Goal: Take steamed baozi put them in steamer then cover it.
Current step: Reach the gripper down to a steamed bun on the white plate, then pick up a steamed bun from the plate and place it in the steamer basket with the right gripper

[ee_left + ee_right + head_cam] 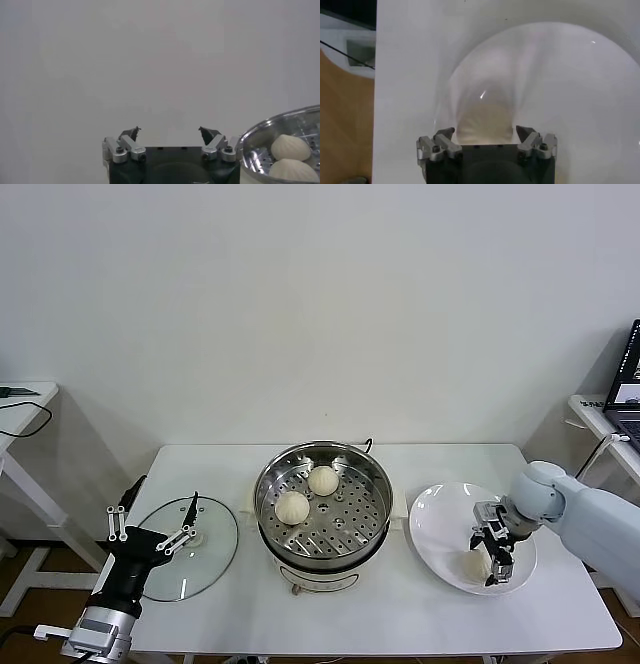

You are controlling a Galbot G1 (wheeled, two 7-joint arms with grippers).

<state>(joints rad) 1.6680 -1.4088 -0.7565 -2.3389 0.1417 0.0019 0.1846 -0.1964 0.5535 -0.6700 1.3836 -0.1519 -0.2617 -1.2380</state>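
1. The white table (400, 624) carries the whole setup, in front of a plain white wall.
2. The steamer (322, 529) stands at the middle of the table, uncovered, its perforated tray in view.
3. The clear glass lid (215, 556) lies flat on the table to the robot's left of the steamer, close beside it.
4. The white plate (440, 514) sits to the robot's right of the steamer, close beside its rim.
5. The right gripper (494, 561) is down over the plate, its fingers straddling 1 baozi (472, 565) that rests on the plate; the right wrist view shows the bun between the fingertips, but whether they already press on it cannot be told.
6. The left gripper (157, 524) hangs over the lid's near-left edge with its jaws spread wide and nothing between them.
7. 2 steamed baozi (322, 480) (292, 506) lie on the steamer's tray, near each other, toward its back and left.
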